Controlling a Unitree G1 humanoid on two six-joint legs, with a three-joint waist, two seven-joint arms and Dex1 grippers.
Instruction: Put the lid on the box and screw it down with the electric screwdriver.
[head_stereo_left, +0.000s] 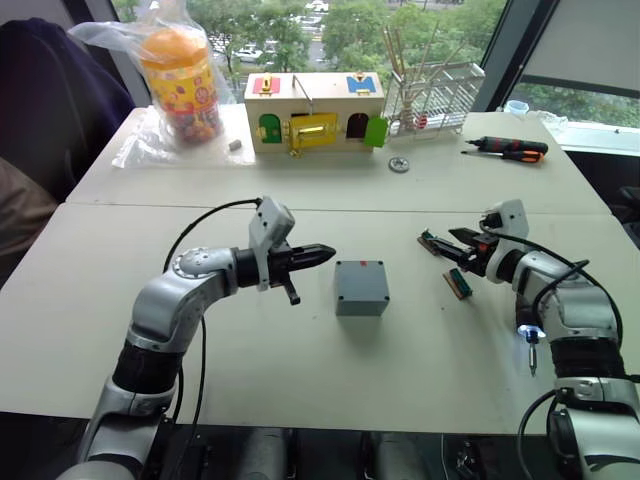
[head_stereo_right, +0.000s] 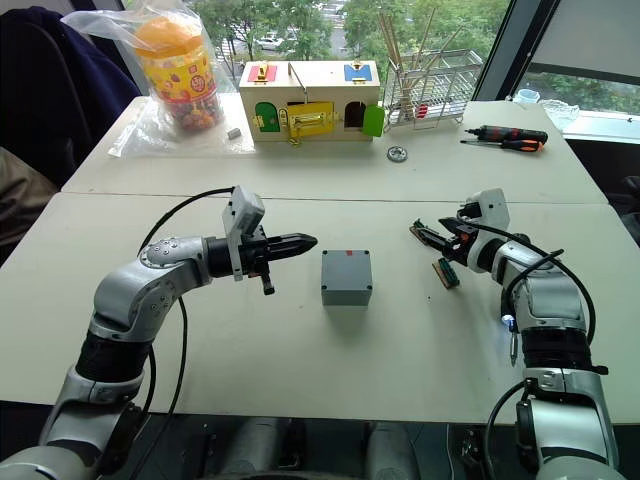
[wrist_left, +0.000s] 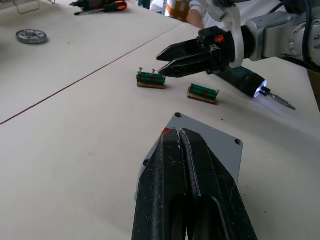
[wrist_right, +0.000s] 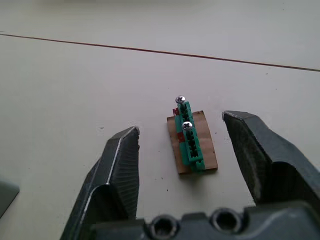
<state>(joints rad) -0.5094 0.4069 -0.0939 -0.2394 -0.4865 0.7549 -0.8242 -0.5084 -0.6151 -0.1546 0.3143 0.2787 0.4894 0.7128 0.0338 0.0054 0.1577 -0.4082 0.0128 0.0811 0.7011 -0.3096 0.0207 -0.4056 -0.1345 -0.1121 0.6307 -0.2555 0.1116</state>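
The grey box (head_stereo_left: 361, 301) stands in the middle of the near table with the lid (head_stereo_left: 361, 276) lying flat on top, a small red mark near one corner. My left gripper (head_stereo_left: 326, 253) is shut and empty, its tip just left of the box and higher than the lid (wrist_left: 215, 145). My right gripper (head_stereo_left: 447, 238) is open over a small green block (wrist_right: 190, 140) holding two screws. The electric screwdriver (wrist_left: 243, 80) lies on the table under my right forearm, its tip light on and its bit (head_stereo_left: 532, 358) pointing toward the near edge.
A second green block (head_stereo_left: 459, 283) lies on the table near the first. On the far table stand a wooden box with coloured doors (head_stereo_left: 315, 113), a bagged jar (head_stereo_left: 180, 80), a wire rack (head_stereo_left: 430, 95), a metal ring (head_stereo_left: 400, 164) and hand screwdrivers (head_stereo_left: 510, 148).
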